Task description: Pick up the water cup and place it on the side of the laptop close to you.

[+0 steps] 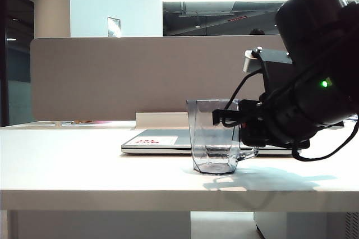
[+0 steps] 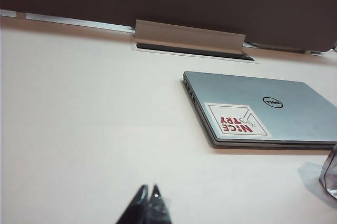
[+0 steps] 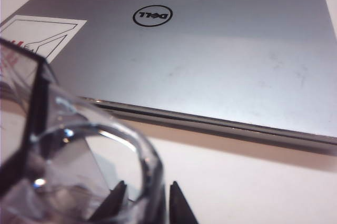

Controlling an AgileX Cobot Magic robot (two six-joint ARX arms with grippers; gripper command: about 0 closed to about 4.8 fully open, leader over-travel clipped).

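The water cup (image 1: pixel 215 137) stands upright on the table just in front of the laptop (image 1: pixel 168 139) — its near side. The right gripper (image 3: pixel 146 203) straddles the cup's wall, fingers parted, not clamping; closing on it looks due. The left gripper (image 2: pixel 148 196) rests well away from the laptop, tips together.

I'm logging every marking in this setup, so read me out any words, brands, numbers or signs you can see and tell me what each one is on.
"NICE TRY": red print on the white sticker on the laptop lid, with a small line drawing beside it.
"DELL": round logo at the centre of the laptop lid.
Small framed sign on the far wall: too small to read.
The water cup, right gripper and left gripper carry no readable text.
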